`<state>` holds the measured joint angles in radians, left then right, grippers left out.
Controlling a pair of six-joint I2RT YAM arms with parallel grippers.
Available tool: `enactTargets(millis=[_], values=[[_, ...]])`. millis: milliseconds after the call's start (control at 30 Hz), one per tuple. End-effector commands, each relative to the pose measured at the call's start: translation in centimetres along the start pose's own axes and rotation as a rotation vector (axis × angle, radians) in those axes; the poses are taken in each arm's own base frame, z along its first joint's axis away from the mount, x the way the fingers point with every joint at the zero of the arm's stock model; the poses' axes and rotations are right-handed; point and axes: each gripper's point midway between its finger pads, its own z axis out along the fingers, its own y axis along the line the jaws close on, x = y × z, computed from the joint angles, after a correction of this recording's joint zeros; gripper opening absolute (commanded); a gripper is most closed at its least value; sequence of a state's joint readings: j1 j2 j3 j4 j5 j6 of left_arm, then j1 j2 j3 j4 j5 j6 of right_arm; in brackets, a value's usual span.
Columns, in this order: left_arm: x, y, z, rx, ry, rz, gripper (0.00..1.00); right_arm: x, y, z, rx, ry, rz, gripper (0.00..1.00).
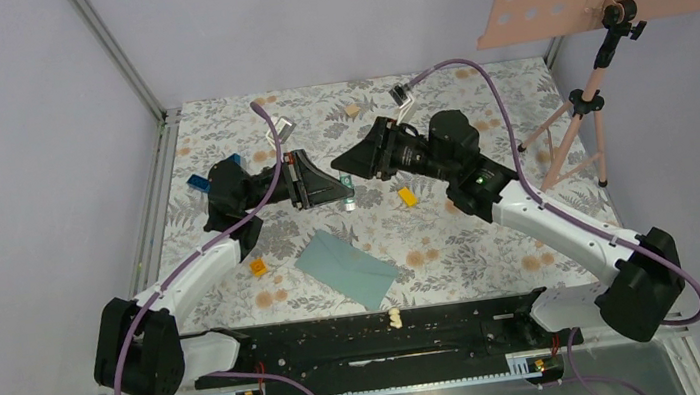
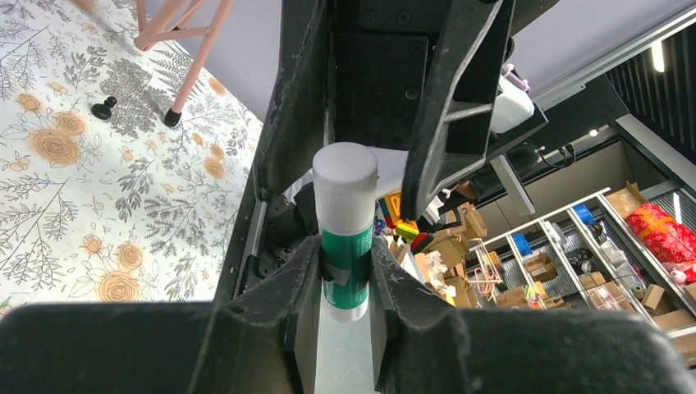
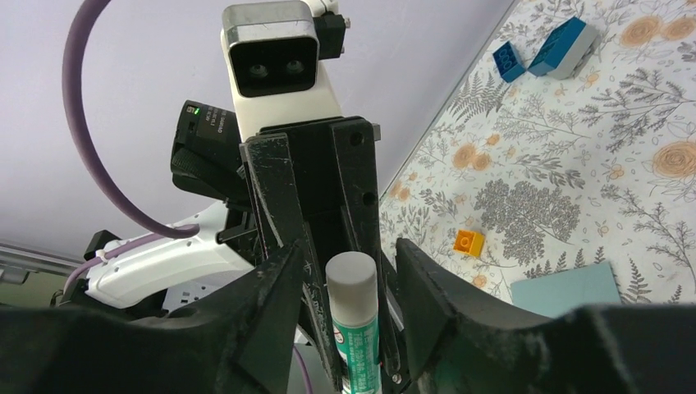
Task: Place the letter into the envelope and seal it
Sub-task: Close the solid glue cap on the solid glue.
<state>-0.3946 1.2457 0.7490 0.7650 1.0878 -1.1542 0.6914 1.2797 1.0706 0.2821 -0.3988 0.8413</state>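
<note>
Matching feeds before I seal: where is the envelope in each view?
Top external: envelope lies flat at centre, just beyond the arm bases.
Left wrist: not in it.
Right wrist: one corner, bottom right.
Shared landmark: orange block, left of it from above, up-left on the right wrist.

White-link, black-jointed left arm & right arm w/ purple cables, black left claw & right claw.

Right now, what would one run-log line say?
left gripper: shut on glue stick | right gripper: open around its white end | envelope: flat on table
</note>
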Motion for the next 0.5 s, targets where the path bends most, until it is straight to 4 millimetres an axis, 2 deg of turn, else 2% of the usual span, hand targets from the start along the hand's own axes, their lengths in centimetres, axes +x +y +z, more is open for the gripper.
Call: enactTargets(millis=[0, 233, 367, 467], values=[[-0.56, -1.3, 0.1, 0.04, -0.002, 0.069, 0.0, -1.5, 2.8, 0.06, -0.096, -0.017, -0.026, 0.48], [-0.62, -1.26, 0.07, 0.037, -0.005, 0.071, 0.0, -1.24, 2.66, -0.03, -0.099, -0.015, -0.021, 0.27], [-0.65, -1.1, 0.06, 0.032, -0.006, 0.064, 0.0, -1.1, 2.71, -0.11, -0.107, -0.012, -0.023, 0.01], [-0.76, -0.72, 0.05, 0.019, -0.006, 0.053, 0.0, -0.69, 2.8, -0.26, -0.122, 0.003, -0.022, 0.0]])
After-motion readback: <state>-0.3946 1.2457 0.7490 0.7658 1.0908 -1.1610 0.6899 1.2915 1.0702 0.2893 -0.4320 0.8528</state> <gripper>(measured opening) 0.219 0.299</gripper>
